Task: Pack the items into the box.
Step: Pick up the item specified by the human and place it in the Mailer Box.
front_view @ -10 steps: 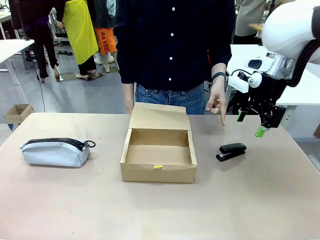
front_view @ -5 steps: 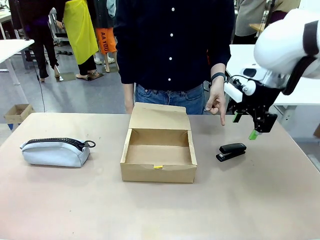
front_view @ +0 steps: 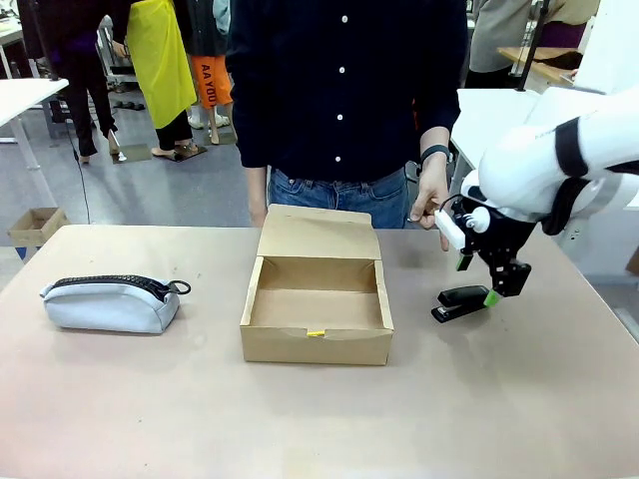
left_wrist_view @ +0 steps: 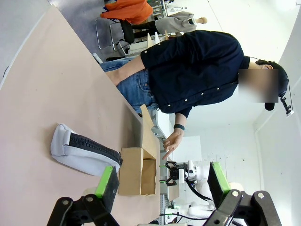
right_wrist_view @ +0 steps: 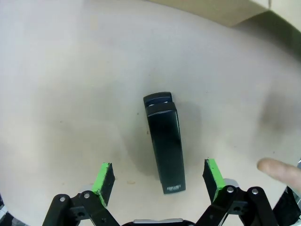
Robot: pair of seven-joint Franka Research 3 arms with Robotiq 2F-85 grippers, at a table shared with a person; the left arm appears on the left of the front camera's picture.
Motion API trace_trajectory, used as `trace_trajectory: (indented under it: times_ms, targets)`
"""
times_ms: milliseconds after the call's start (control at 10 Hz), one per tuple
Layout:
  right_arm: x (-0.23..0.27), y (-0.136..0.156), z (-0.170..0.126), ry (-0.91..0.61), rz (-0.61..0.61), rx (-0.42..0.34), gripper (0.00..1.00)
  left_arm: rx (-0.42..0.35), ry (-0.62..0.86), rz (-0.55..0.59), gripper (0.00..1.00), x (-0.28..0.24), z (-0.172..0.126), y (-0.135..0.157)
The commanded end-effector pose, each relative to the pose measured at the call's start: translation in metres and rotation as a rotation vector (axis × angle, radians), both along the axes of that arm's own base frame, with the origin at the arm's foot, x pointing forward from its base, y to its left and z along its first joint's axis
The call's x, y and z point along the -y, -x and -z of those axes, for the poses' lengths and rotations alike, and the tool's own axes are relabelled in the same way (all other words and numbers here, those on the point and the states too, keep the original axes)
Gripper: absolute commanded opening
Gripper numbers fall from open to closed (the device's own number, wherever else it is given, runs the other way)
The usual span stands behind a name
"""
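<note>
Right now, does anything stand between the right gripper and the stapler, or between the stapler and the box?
Nothing visible. The open right gripper hangs just over the stapler; the person's fingertip lies off to one side. Only bare table separates stapler and box.

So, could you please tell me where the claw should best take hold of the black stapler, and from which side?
Probably the middle of the stapler, across its narrow width, coming straight down from above. It lies flat on the table, and its long sides are straight and parallel; the open right claw hangs over it with a pad on each side.
</note>
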State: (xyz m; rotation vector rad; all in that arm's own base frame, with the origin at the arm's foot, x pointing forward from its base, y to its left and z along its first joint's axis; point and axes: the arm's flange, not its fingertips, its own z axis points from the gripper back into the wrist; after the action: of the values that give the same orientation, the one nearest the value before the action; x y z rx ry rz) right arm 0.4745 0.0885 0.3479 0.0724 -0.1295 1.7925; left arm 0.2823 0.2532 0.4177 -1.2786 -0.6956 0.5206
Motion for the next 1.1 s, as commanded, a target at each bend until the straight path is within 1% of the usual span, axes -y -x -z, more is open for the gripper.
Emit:
trace_trajectory:
  times_ms: [0, 200, 600, 700, 800, 900, 1000]
  targets:
    - [-0.0053, -0.0135, 0.012, 0.018, 0.034, 0.019, 1.0, 0.03, 0.004, -0.005, 1.0, -0.0003, -0.001, -0.0003]
    - [-0.0058, -0.0169, 0.0205, 0.025, 0.019, -0.009, 1.0, 0.03, 0.004, -0.005, 1.0, -0.0003, -0.001, -0.0003]
    - [-0.0079, -0.0179, 0.0214, 0.043, 0.022, -0.015, 1.0, 0.03, 0.004, -0.005, 1.0, -0.0003, -0.001, -0.0003]
    - [-0.0102, -0.0184, 0.0207, 0.052, 0.009, -0.019, 0.45, 0.03, 0.004, -0.005, 1.0, -0.0003, -0.001, -0.0003]
    - [-0.0118, -0.0192, 0.0211, 0.048, 0.0, -0.026, 0.45, 0.03, 0.004, -0.005, 1.0, -0.0003, -0.001, -0.0003]
    - [-0.0114, -0.0194, 0.0217, 0.051, -0.005, -0.032, 0.0, 0.03, 0.004, -0.005, 1.0, -0.0003, -0.001, -0.0003]
    - [-0.0107, -0.0196, 0.0216, 0.051, -0.001, -0.036, 0.39, 0.03, 0.004, -0.005, 1.0, -0.0003, -0.001, -0.0003]
